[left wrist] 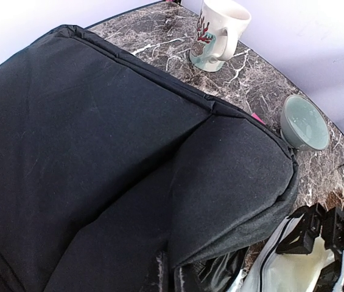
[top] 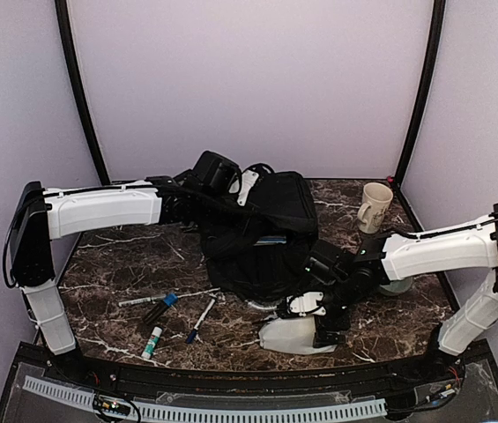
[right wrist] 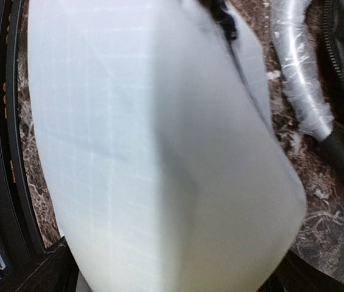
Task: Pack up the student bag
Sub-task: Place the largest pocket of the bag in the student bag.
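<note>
1. Top view: the bag (top: 262,225) lies at the middle of the worktop (top: 125,264). The left gripper (top: 231,183) sits at its 11 o'clock corner, pressed together. What it pinches, if anything, is hidden. The right gripper (top: 317,324) stands over a white pouch (top: 288,337) at the bag's 5 o'clock. A mug (top: 375,207) is at 2 o'clock, and pens (top: 143,301) and a glue stick (top: 152,342) at 8 o'clock.
2. Left wrist view: black bag fabric fills the frame, and its near edge looks raised over a gap at 6 o'clock. A bowl (left wrist: 305,121) sits at 3 o'clock, just off the bag. This arm's own fingertips show at 6 o'clock, closed at the bag's edge.
3. Right wrist view: the pouch fills the frame, with the gripper spread wide across it. I cannot tell whether the pads touch it.
4. Step in hand, as I judge it: picking up the pouch, the 1st item for the bag. Next, the right gripper must close on the pouch, lift it, and carry it toward 11 o'clock into the bag's gap.
</note>
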